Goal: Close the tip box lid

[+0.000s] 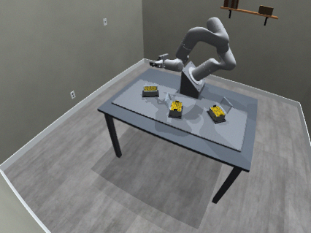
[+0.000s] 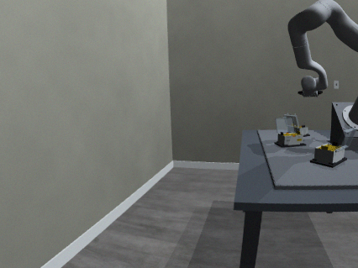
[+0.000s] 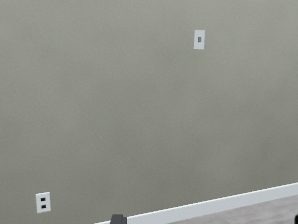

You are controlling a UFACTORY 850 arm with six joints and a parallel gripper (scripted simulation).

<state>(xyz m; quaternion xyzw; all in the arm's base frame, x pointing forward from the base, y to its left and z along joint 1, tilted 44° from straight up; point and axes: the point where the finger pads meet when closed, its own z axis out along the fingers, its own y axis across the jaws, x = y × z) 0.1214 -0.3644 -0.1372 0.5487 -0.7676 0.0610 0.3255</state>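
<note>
Three tip boxes with yellow tips stand on the grey mat: a left box (image 1: 150, 90), a middle box (image 1: 176, 109) and a right box (image 1: 217, 114). Yellow tips show in all three. Clear lids stand raised beside the middle box (image 1: 167, 97) and the right box (image 1: 227, 101). In the exterior view the far box (image 2: 289, 137) has its lid upright, and a nearer box (image 2: 329, 154) also shows. The stickers are too small to read. My gripper (image 1: 153, 62) is open and empty, high above the table's back left edge, pointing at the wall. It also shows in the exterior view (image 2: 310, 92).
The arm's base block (image 1: 190, 82) stands behind the middle box. The wrist view shows the wall, its baseboard and a strip of floor, with an outlet (image 3: 43, 202), a switch (image 3: 199, 39) and one dark fingertip (image 3: 118, 219) at the bottom edge.
</note>
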